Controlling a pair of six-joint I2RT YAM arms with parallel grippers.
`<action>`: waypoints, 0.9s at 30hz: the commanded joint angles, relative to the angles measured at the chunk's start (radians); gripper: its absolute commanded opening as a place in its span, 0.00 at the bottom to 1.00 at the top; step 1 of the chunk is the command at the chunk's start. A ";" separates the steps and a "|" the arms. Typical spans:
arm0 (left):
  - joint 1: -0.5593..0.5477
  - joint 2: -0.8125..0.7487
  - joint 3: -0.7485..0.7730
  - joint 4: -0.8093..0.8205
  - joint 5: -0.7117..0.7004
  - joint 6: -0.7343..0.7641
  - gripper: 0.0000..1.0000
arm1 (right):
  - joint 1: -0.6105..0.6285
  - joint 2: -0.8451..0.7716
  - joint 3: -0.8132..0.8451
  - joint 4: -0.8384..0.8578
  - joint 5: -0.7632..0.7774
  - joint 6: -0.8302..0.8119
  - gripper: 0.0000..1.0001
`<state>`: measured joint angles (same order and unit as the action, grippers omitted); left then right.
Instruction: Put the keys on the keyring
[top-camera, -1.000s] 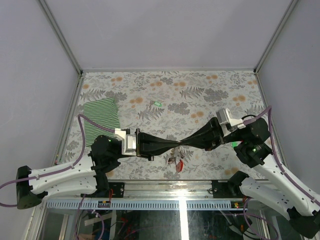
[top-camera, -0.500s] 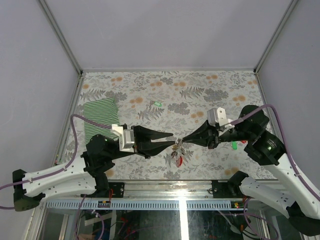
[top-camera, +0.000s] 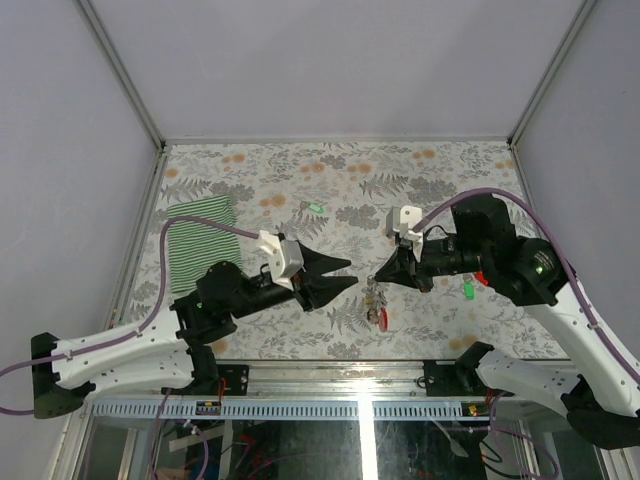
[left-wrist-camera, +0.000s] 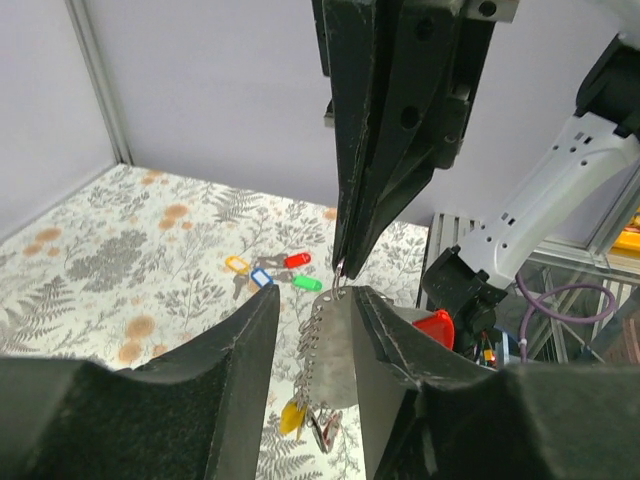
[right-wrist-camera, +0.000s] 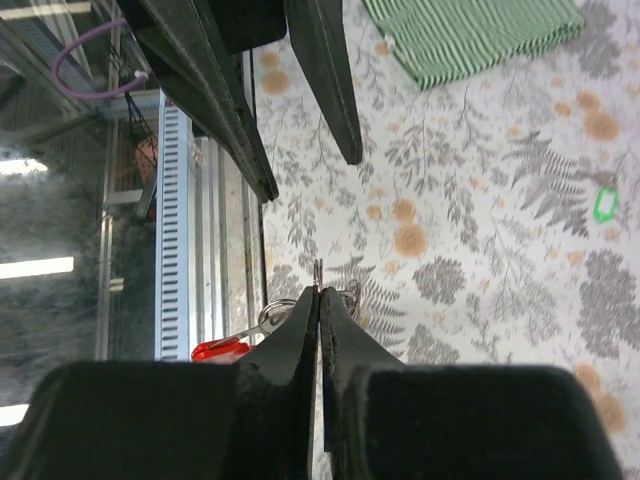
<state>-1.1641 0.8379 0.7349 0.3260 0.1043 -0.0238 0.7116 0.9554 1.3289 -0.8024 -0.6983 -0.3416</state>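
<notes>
The right gripper (top-camera: 376, 277) is pinched fully closed on the top of the keyring (left-wrist-camera: 333, 345), which dangles above the floral table (top-camera: 440, 170) with its grey strip and red loop (top-camera: 382, 318) hanging down. The left gripper (top-camera: 354, 272) faces it, jaws partly apart and empty. The strip hangs beyond its fingertips, without touching them. Loose keys (left-wrist-camera: 268, 272) lie on the table beyond. One green-headed key (top-camera: 314, 208) lies apart, to the right of the green striped cloth (top-camera: 198, 243).

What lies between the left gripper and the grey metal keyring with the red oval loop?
Nothing: top view shows left gripper and keyring apart, floral table beneath.
</notes>
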 joint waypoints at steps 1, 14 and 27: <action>0.003 0.020 0.052 -0.061 -0.037 -0.028 0.37 | 0.006 0.037 0.095 -0.112 0.063 -0.002 0.00; 0.003 0.073 0.043 -0.022 0.094 0.007 0.31 | 0.114 0.152 0.229 -0.283 0.197 0.018 0.00; 0.004 0.077 0.037 -0.047 0.206 0.055 0.21 | 0.240 0.195 0.300 -0.314 0.276 0.004 0.00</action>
<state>-1.1641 0.9291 0.7467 0.2687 0.2749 0.0040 0.9287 1.1477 1.5753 -1.1229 -0.4454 -0.3328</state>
